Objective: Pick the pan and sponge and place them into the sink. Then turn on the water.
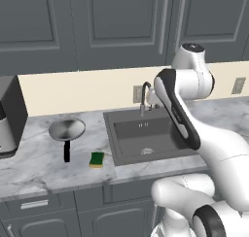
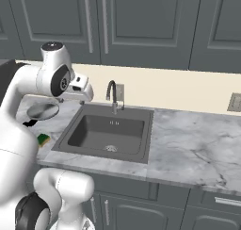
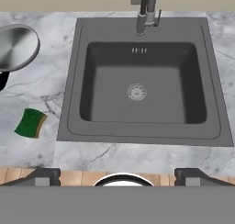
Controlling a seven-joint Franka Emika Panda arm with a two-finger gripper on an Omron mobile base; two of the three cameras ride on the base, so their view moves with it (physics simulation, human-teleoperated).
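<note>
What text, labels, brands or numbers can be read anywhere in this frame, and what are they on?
None can be read.
The pan, sponge, sink and faucet carry no markings.
The cabinets, the wall outlet and the dark appliance at the far left show no lettering.
The robot's arm shows no lettering.

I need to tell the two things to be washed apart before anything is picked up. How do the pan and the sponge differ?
The pan is round, shiny silver metal with a black handle; the sponge is a small green and yellow rectangle. The pan is clearly wider than the sponge. The pan sits farther back on the counter, the sponge nearer its front edge. Both lie left of the sink, outside it.
</note>
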